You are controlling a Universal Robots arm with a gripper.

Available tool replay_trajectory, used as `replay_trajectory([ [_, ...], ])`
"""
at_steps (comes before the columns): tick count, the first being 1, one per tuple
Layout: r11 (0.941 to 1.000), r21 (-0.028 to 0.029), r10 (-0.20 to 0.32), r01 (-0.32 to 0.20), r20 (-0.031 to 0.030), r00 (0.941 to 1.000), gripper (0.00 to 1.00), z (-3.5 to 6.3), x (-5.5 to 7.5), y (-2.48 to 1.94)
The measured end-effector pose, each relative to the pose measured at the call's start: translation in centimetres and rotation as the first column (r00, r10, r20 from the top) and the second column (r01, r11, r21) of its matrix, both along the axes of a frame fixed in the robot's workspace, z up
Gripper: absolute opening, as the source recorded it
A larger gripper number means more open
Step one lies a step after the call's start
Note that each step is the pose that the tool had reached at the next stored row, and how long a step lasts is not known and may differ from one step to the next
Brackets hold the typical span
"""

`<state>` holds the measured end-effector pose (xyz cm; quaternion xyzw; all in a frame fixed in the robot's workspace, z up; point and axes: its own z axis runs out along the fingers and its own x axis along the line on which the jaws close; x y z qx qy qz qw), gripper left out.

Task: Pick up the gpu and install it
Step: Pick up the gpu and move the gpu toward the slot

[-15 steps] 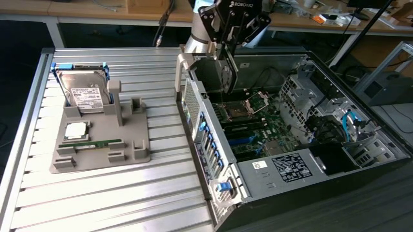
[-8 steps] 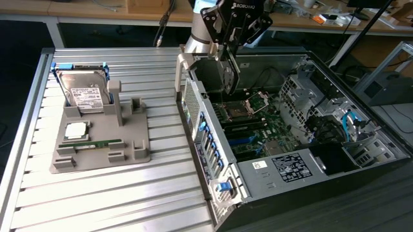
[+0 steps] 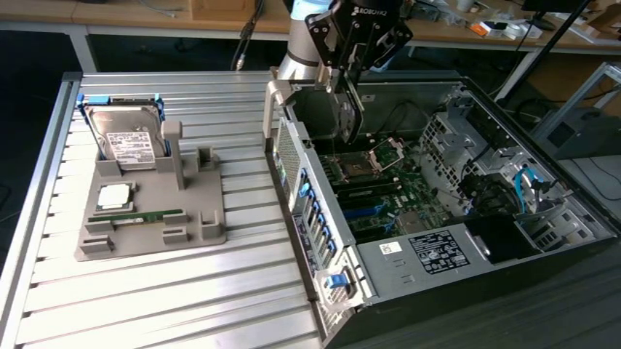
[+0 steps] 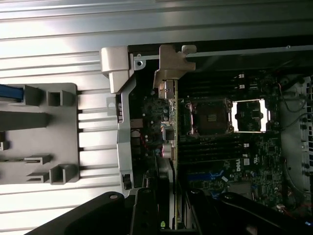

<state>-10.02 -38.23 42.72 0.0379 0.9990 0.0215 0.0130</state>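
Observation:
My gripper point(image 3: 347, 78) hangs over the open computer case point(image 3: 291, 156), shut on the gpu point(image 3: 348, 116). The gpu is a thin dark card held upright and edge-on, its lower edge above the motherboard point(image 3: 393, 193) near the CPU socket. In the wrist view the gpu point(image 4: 171, 161) runs away from my gripper point(image 4: 171, 218) as a narrow strip. Its silver bracket point(image 4: 169, 68) at the far end sits close to the case's rear wall. The black fingers point(image 4: 145, 210) clamp the card from both sides.
A grey holder block point(image 3: 155, 233) lies on the slatted metal table at the exterior view's left. It carries a silver hard drive point(image 3: 131, 138), a CPU point(image 3: 115, 195) and a green memory stick point(image 3: 145, 217). Drive cages and cables point(image 3: 529, 189) fill the case's far side.

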Motion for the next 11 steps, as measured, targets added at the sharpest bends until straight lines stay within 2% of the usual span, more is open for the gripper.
replay_trajectory([
  [11,1.0,0.0,0.0,0.0,0.0,1.0,0.27,-0.36,0.81,-0.12],
])
